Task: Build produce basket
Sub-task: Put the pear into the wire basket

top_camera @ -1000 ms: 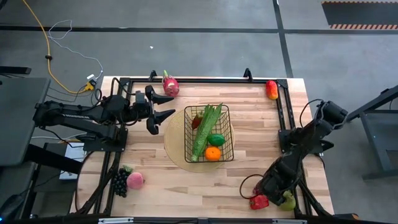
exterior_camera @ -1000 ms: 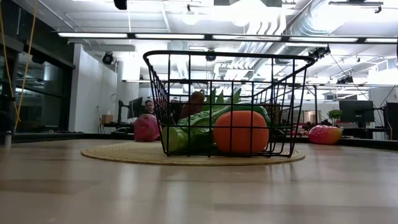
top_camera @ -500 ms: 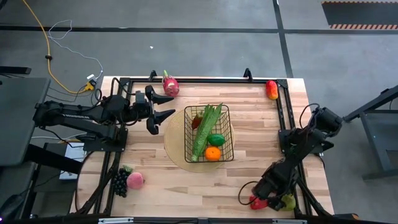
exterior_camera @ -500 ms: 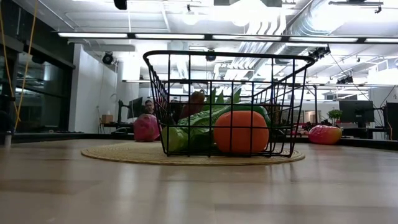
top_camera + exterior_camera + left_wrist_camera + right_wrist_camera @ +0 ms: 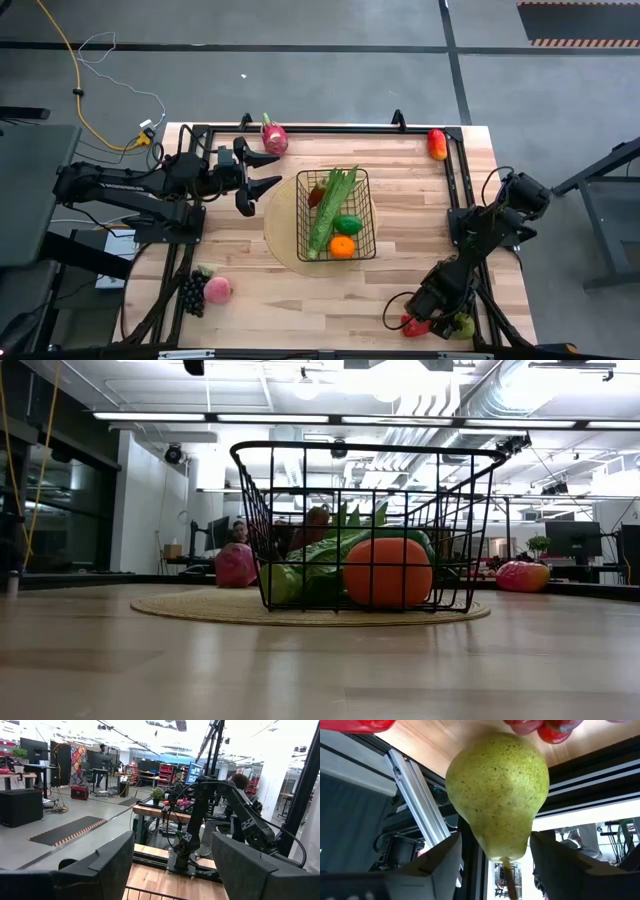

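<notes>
The black wire basket [image 5: 336, 215] stands on a round tan disc and holds long green pods, an orange, a green pepper and a reddish piece. It also shows in the low view as the basket [image 5: 370, 525]. My right gripper [image 5: 432, 312] is open at the table's near right corner, over a red pepper [image 5: 413, 326] and a green pear [image 5: 463, 325]. In the right wrist view the pear [image 5: 497, 790] fills the space between the fingers of my right gripper [image 5: 495, 865]. My left gripper [image 5: 262, 170] is open, hovering left of the basket. My right gripper has one finger [image 5: 437, 862] on each side of the pear's narrow stem end [image 5: 500, 842]. The pear lies on the table beside the red pepper. Whether the fingers touch it, I cannot tell.
A pink dragon fruit [image 5: 273, 137] lies at the far edge and a red-yellow fruit [image 5: 437, 144] at the far right corner. Dark grapes [image 5: 190, 292] and a peach [image 5: 217, 290] lie near left. Black frame rails [image 5: 457, 175] run along the table's sides.
My right gripper has moved toward the table's near edge, closer to the pear and the red pepper, then stayed there. The left arm and the basket have kept still.
</notes>
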Motion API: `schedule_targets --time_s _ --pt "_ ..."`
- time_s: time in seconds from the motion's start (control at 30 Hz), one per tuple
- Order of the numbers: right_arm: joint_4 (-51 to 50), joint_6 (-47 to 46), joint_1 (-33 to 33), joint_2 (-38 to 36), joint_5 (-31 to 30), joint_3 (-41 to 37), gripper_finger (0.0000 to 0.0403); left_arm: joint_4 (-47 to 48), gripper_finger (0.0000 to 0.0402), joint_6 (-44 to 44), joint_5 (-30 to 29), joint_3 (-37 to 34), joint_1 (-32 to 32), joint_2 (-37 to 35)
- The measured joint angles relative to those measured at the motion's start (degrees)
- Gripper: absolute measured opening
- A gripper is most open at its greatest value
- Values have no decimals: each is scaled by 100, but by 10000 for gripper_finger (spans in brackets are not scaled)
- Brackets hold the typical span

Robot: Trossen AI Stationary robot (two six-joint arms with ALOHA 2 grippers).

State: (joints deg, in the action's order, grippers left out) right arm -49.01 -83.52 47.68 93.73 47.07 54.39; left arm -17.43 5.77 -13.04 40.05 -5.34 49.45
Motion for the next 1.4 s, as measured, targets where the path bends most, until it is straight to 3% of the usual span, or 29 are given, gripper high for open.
schedule_targets --time_s 0.77,1.03,1.4 --pt "4 460 -4 -243 56 19 111 0 252 -1 -109 0 -1 0" --pt "111 662 -114 -1104 49 24 102 0 252 -2 -109 0 2 0" --pt "536 809 -951 -3007 -509 28 101 0 252 -3 -110 0 1 2"
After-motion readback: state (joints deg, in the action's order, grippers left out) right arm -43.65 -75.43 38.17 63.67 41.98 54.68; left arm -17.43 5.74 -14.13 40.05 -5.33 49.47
